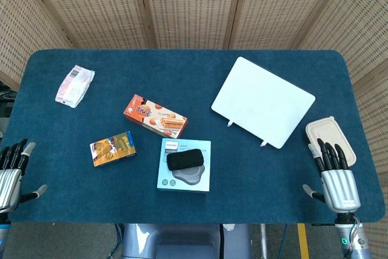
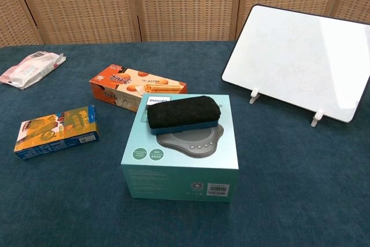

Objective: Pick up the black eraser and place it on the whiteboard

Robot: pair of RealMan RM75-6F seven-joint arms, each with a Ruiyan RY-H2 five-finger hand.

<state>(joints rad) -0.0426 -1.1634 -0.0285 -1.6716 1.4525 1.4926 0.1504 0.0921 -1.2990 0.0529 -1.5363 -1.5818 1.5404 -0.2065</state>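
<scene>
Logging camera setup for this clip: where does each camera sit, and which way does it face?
Head view: high above the near edge, looking down on the table; left hand and right hand show at the bottom corners.
Chest view: low at the near edge, facing forward across the table; no part of the robot shows.
Shared: eraser on the teal box, whiteboard.

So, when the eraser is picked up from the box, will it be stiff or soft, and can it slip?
The eraser looks felt-topped, so probably light and slightly squashy. Its fuzzy surface should grip rather than slip. Lying flat on the box, it seems unlikely to roll.
</scene>
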